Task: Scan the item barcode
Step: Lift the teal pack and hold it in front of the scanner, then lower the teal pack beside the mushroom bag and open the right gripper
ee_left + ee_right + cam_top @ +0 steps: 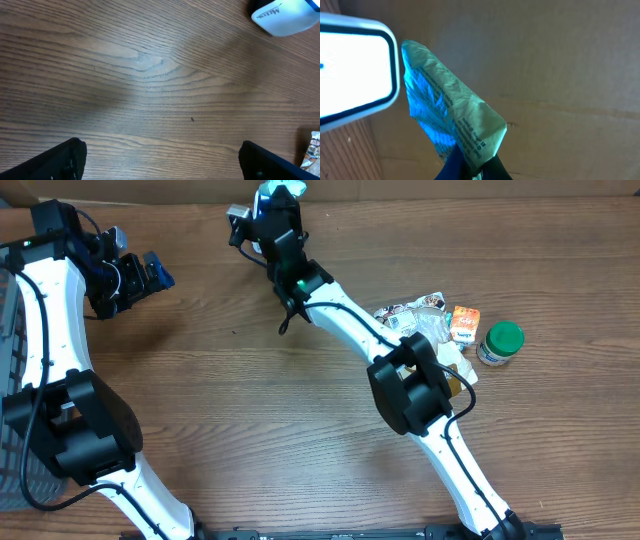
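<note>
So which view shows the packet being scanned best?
Right wrist: the packet sits large, printed text lit blue beside the scanner, pinched by the right gripper. Overhead shows only a sliver; left wrist misses it.

The left claw [162, 162] hangs wide open over the bare wood-grain surface [150, 75], with its dark fingertips [65, 160] in the bottom corners. A white scanner [285, 15] with blue glow sits top right. A crinkled wrapper edge [313, 149] shows at the right border.
</note>
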Robot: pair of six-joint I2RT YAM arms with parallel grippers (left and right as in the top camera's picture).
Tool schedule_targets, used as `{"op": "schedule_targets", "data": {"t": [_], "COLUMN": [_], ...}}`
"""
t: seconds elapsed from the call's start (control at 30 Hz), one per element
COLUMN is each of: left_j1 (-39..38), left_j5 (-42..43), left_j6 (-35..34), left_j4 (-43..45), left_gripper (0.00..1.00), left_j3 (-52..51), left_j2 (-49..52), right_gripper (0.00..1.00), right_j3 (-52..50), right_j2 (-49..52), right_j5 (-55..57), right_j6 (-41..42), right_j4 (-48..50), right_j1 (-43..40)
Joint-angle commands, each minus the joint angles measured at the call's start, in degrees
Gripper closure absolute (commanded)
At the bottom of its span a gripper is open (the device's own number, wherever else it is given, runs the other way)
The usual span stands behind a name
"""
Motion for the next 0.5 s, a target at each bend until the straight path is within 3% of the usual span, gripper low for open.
{"op": "schedule_targets", "data": {"t": [0.0,0.13,0.2,0.3,0.47], "left_j1": [-0.24,-0.24,-0.24,-0.24,-0.24], "left_j5": [-0.15,-0.15,-0.15,-0.15,-0.17], "left_j6": [0.90,0.90,0.90,0.90,0.90], "left_j4": [0.07,0.07,0.04,0.07,0.07], "left_gripper": [0.00,0.00,0.01,0.00,0.00], "left_j3": [0.81,0.81,0.81,0.81,0.81], "left_j2": [-0.26,-0.26,-0.26,-0.26,-0.26], "right_gripper": [0.96,0.96,0.96,0.96,0.96], "right_j3": [0.85,0.85,0.87,0.87,0.87], "right_j2": [-4.98,-12.00,-17.38,-26.36,-30.75], "right_j5": [0.96,1.40,1.55,-4.55,-20.26], "right_j6": [7.85,21.40,33.00,69.92,99.12], "right_j4": [-1.62,-11.76,-24.13,-51.67,-78.90], "right_j1": [0.61,0.72,1.20,0.87,-4.00]}}
